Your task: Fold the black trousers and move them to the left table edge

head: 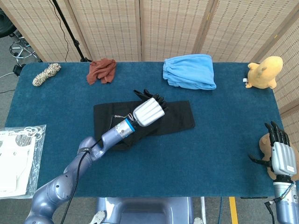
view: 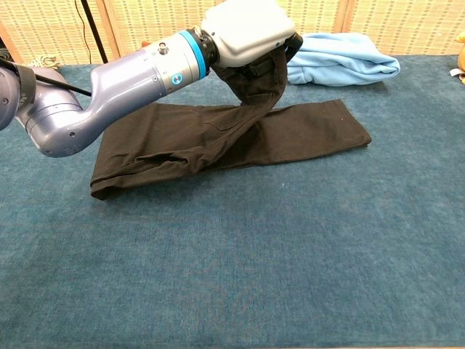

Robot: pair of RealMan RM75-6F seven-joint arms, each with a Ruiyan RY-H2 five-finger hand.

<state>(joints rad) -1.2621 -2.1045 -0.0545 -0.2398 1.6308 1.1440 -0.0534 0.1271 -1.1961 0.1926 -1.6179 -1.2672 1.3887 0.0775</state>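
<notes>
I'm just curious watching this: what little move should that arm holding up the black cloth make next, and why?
Probably carry it further right, then lower it. The left hand holds one end of the black trousers lifted, only partway across the flat half, so the fold isn't finished.

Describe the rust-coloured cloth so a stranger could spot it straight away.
Start at the blue table and look along its far edge, left of centre. The rust cloth lies there crumpled, between the rope bundle at the far-left corner and the folded light-blue garment. It is the only reddish-brown thing there.
</notes>
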